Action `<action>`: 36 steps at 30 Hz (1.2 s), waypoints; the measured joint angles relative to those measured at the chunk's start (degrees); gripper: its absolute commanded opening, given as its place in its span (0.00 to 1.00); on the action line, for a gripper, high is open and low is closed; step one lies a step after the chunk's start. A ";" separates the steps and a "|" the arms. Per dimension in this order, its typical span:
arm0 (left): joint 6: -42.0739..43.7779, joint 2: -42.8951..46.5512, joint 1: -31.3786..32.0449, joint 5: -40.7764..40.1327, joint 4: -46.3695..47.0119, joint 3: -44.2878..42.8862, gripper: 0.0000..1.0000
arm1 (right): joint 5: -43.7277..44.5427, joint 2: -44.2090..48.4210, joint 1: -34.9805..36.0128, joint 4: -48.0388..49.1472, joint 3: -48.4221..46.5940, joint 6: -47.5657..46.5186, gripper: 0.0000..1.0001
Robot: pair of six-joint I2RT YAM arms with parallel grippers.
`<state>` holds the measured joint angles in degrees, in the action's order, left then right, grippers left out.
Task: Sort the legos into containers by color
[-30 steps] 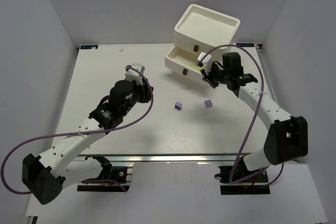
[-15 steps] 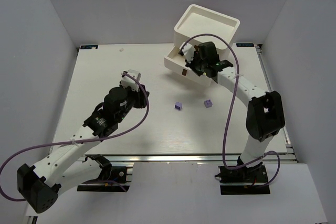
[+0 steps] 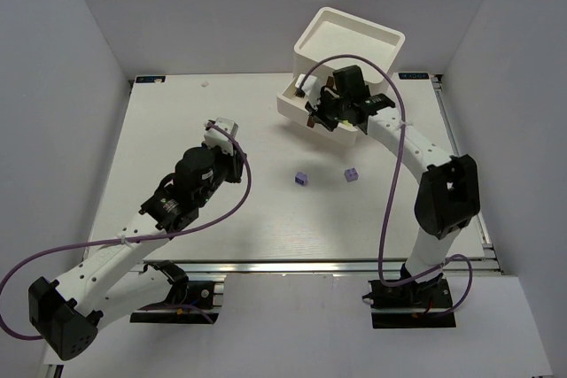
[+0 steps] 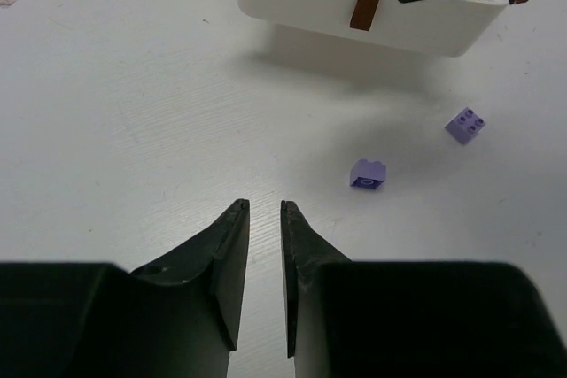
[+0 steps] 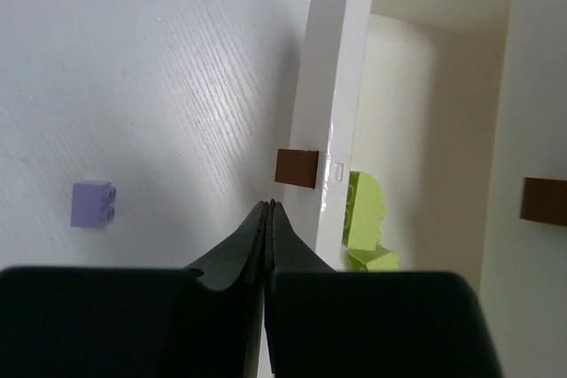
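Note:
Two pale purple legos lie on the table (image 3: 301, 179) (image 3: 352, 174); the left wrist view shows them too (image 4: 368, 173) (image 4: 466, 125). The white drawer unit (image 3: 348, 50) stands at the back with its lower drawer (image 3: 291, 100) pulled out. Lime legos (image 5: 365, 219) lie inside that drawer. My right gripper (image 3: 317, 117) (image 5: 267, 206) is shut and empty, its tips just in front of the drawer's brown handle (image 5: 296, 167). My left gripper (image 3: 237, 158) (image 4: 265, 206) hovers over bare table left of the purple legos, jaws a narrow gap apart and empty.
The drawer unit's recessed top tray (image 3: 354, 28) is at the back right. A second brown handle (image 5: 542, 199) shows on the drawer above. One purple lego (image 5: 92, 203) lies left of my right gripper. White walls enclose the table.
My right arm swung left from the drawer's right side to the front of the open drawer. My left gripper shifted only slightly.

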<state>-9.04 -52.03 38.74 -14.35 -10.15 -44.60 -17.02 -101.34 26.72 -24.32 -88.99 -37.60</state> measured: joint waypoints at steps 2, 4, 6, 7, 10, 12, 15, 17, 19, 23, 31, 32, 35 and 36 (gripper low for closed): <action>0.17 0.00 0.00 0.15 -0.07 0.00 0.29 | 0.79 -2.21 0.22 -0.39 -0.70 -0.35 0.00; 0.59 0.00 0.00 0.20 -0.09 0.00 0.41 | 2.89 -3.85 0.31 -0.90 -0.59 -0.02 0.00; 0.81 0.00 0.00 0.24 -0.11 0.00 0.55 | 5.84 -5.20 0.31 -0.85 -0.42 0.70 0.00; 0.68 0.00 0.00 0.24 -0.11 0.00 0.65 | 7.41 -5.70 0.31 -0.85 -0.39 1.18 0.00; 0.61 0.00 0.00 0.31 -0.13 0.00 0.74 | 12.33 -6.14 0.42 -0.42 -0.39 2.67 0.00; 0.68 0.00 0.00 0.33 -0.13 0.00 0.75 | 16.44 -6.16 0.90 0.98 -0.26 3.63 0.00; 0.66 0.02 0.00 0.33 -0.13 0.00 0.76 | 23.10 -6.16 2.29 4.74 1.46 4.52 0.00; 0.66 0.02 0.00 0.33 -0.13 0.00 0.76 | 27.58 -6.16 3.15 7.56 3.21 4.52 0.00; 0.63 0.02 0.00 0.35 -0.13 0.00 0.76 | 30.67 -6.19 3.54 9.07 4.33 4.44 0.00; 0.66 0.02 0.00 0.39 -0.13 0.00 0.76 | 36.11 -7.30 3.32 12.72 4.55 3.19 0.00; 0.70 0.02 0.00 1.27 0.04 0.35 0.77 | 34.75 -12.28 1.57 13.11 -1.03 1.90 0.00; 0.72 0.02 0.00 1.33 0.11 0.39 0.77 | 34.88 -13.29 1.57 12.74 -2.51 1.81 0.00; 0.90 0.02 0.00 1.49 0.31 0.68 0.77 | 37.51 -15.34 1.57 13.14 -4.57 1.40 0.00; 0.94 0.02 0.00 1.53 0.31 0.79 0.77 | 38.49 -15.78 1.57 13.81 -4.66 1.22 0.00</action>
<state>-8.10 -52.01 38.74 -12.82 -9.85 -43.81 21.47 -117.12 28.29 -10.50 -93.65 -36.38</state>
